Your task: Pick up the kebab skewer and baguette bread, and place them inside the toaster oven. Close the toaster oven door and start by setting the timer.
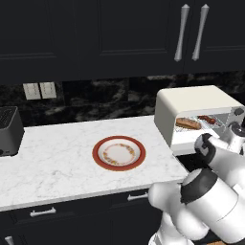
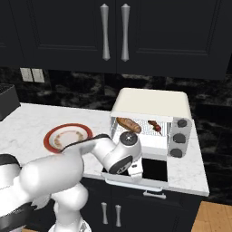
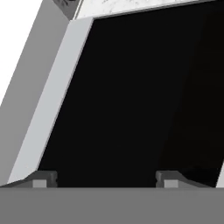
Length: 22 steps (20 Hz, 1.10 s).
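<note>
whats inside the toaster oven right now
On the rack inside the toaster oven lie the baguette bread on the left and the kebab skewer on the right. The arm hides the lower cavity.

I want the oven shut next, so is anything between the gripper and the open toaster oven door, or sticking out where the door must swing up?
Nothing visible. The gripper hangs just above the toaster oven door, its dark glass right ahead. The baguette bread and kebab skewer lie on the rack inside the toaster oven, behind the opening.
</note>
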Tool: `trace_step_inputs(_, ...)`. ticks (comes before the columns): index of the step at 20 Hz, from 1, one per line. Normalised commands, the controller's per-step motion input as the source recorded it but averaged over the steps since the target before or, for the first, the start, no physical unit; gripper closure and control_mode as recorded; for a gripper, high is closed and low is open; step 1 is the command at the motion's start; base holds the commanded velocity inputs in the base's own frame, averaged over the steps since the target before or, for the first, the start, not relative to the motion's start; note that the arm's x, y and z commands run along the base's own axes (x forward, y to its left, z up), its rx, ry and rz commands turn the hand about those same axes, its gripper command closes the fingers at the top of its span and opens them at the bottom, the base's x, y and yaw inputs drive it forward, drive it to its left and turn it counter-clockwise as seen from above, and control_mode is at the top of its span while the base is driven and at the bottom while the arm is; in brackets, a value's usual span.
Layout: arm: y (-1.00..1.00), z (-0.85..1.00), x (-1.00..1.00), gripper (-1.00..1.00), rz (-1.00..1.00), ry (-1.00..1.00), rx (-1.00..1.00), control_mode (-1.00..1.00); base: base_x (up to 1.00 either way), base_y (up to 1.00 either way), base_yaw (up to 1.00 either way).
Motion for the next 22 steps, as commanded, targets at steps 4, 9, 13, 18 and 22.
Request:
trace_step_inputs(4,0.84,0.27,-0.64,-1.0,0.2,0.0,0.0,-1.0,0.0,0.0,0.0)
trace_step_inputs(9,0.64,-0.12,-0.66,-1.0,0.23,0.0,0.0,-1.0,0.0,0.0,0.0)
trace_step_inputs(13,0.08,-0.41,-0.26,-1.0,0.22,0.0,-0.06,-1.0,0.0,0.0,0.0)
trace_step_inputs(18,0.0,-0.34,0.0,-1.0,0.21,0.0,-0.1,-1.0,0.0,0.0,0.0)
trace_step_inputs(22,0.02,-0.3,0.0,-1.0,0.22,0.01,-0.11,-1.0,0.0,0.0,0.0)
